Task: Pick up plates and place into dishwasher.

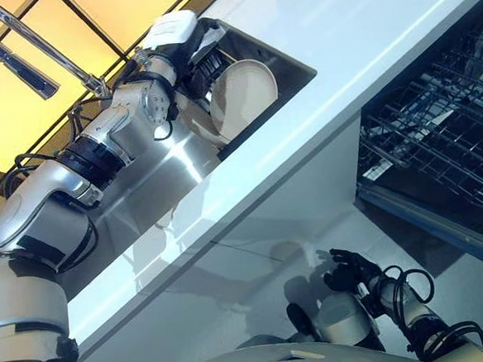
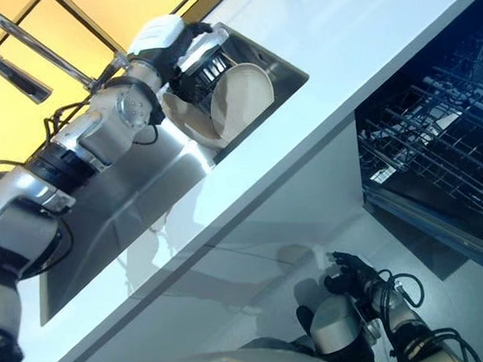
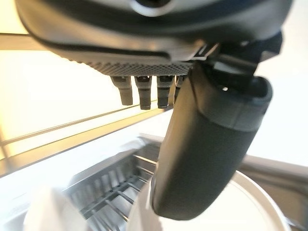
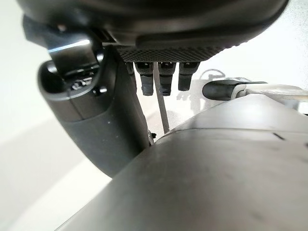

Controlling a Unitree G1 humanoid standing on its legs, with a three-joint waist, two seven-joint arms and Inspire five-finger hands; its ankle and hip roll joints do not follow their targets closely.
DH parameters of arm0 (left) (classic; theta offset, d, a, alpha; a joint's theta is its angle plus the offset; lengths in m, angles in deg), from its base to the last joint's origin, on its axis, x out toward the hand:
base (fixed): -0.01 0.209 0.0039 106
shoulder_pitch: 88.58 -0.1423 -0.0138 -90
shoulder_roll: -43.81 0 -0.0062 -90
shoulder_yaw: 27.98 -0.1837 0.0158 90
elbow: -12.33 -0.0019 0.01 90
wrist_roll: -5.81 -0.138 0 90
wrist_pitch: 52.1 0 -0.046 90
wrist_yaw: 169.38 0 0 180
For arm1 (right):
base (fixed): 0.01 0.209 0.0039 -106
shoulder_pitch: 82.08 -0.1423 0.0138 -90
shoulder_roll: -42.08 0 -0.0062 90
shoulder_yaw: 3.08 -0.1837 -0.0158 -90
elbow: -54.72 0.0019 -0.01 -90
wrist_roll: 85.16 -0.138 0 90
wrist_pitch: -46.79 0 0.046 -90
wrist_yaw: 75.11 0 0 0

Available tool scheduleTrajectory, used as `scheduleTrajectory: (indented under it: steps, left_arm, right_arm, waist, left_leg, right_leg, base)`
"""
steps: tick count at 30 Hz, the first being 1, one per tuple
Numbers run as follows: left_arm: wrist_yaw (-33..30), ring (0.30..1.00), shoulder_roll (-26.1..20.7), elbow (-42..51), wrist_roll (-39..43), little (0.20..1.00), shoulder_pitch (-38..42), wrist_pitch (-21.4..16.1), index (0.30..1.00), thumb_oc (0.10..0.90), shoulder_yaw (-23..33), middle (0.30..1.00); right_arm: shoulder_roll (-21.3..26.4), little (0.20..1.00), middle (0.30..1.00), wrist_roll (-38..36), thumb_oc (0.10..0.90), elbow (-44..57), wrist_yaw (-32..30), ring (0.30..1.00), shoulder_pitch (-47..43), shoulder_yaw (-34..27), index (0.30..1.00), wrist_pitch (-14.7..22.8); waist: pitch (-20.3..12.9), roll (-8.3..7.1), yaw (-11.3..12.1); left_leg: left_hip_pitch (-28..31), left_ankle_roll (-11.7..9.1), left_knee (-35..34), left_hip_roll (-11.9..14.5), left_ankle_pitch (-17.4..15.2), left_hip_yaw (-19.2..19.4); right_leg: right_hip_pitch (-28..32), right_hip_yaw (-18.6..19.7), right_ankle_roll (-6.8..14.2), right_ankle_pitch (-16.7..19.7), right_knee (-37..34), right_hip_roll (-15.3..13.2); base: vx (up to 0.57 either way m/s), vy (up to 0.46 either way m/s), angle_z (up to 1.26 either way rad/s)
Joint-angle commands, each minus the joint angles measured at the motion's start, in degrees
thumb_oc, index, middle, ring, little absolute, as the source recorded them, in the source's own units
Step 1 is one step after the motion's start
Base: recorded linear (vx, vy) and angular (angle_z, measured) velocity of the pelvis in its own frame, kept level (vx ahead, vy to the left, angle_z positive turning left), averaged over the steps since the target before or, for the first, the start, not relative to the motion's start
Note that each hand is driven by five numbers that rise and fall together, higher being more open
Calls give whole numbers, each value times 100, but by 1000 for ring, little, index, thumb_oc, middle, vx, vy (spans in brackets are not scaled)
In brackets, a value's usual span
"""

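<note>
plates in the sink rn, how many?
2. One plate stands on edge at the sink's far end by the left hand; a second plate leans just behind it, partly covered. More may be hidden.

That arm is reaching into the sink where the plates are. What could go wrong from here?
The plates stand on edge apart from each other in the sink, but lifting one might still tip the other over. The left hand has its thumb over a plate's rim; a shallow hold could slip. The dishwasher rack sits off to the right, so the carry there risks knocking the counter.
</note>
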Motion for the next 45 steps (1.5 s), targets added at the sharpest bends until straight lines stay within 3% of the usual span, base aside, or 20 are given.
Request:
scheduleTrajectory:
  steps: [1, 15, 27, 36, 41, 45]
  left_arm:
    - [-804, 900, -278, -555, 11, 900, 362, 51, 900, 800, 835, 900]
    - [-1517, 900, -7, -1054, 788, 900, 842, 170, 900, 800, 916, 900]
    - [-1418, 900, 131, -1377, 1221, 900, 1127, 90, 900, 800, 844, 900]
    - [-783, 900, 138, -1190, 1310, 900, 1133, -104, 900, 800, 687, 900]
    - [-344, 900, 93, -901, 1476, 900, 1017, -115, 900, 800, 647, 900]
    - [411, 900, 78, -631, 1516, 900, 716, -38, 900, 800, 733, 900]
  right_arm:
    - [314, 900, 900, 208, 800, -75, 88, 900, 743, 327, 900, -4]
    - [575, 900, 900, 6, 800, 369, 34, 900, 257, 439, 900, 191]
    - [504, 900, 900, -183, 800, 382, -65, 900, -96, 641, 900, 371]
    - [320, 900, 900, -152, 800, 110, -77, 900, -158, 702, 900, 403]
    - [241, 900, 900, -171, 800, -103, -30, 900, -79, 669, 900, 352]
    - [154, 900, 900, -138, 800, -301, -6, 900, 86, 585, 900, 175]
  waist:
    - [10, -201, -208]
    - [704, -375, -379]
    - [1057, -550, -334]
    - [940, -596, -219]
    - [719, -574, -141]
    - [380, -519, -54]
  left_leg:
    - [-209, -162, 200, -92, -34, -24]
    - [-890, -224, 356, -6, 107, 226]
    - [-1162, -238, 380, 81, 170, 361]
    - [-1029, -238, 383, 81, 125, 308]
    - [-822, -232, 349, 69, 97, 224]
    - [-528, -211, 347, 38, 39, 112]
  right_leg:
    - [-278, -49, 163, -415, 527, -35]
    - [-1071, 170, 110, -317, 756, -31]
    - [-1358, 194, 66, -235, 772, 45]
    - [-1102, 38, 48, -280, 659, 40]
    - [-796, -85, 27, -312, 562, 43]
    - [-380, -212, 29, -357, 448, 26]
  base:
    - [-110, 39, -9]
    - [-65, -2, -11]
    - [-49, -26, -8]
    - [-18, -10, -2]
    - [36, -8, 18]
    - [130, 8, 29]
